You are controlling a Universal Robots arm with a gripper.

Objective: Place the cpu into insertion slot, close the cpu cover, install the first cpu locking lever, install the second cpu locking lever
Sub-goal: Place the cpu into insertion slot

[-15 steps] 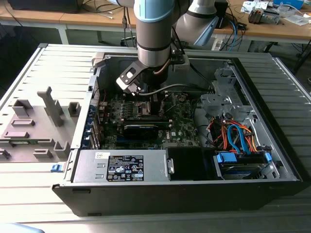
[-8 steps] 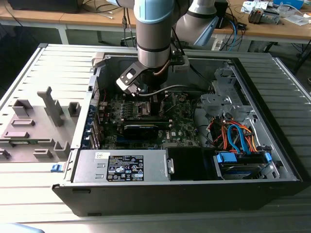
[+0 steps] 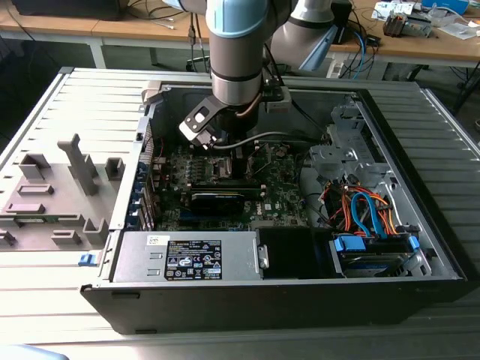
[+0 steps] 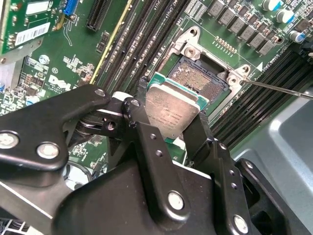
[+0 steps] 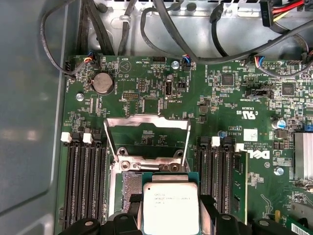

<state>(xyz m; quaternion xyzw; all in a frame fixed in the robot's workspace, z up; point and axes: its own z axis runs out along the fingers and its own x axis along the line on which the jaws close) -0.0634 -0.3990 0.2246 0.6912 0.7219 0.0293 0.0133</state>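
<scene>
Fingers (image 4: 201,137) pinching cpu (image 4: 173,113) | above insertion slot (image 4: 200,78), apparently unseated | slot partly hidden

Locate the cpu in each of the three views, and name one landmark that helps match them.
Exterior view: under the arm, where the pincer hangs over the motherboard.
Second wrist view: cpu gripped by the pincer, partly over the open insertion slot.
First wrist view: cpu in the pincer, just before the open cpu cover.
Landmark: the green motherboard, seen in all three.
</scene>
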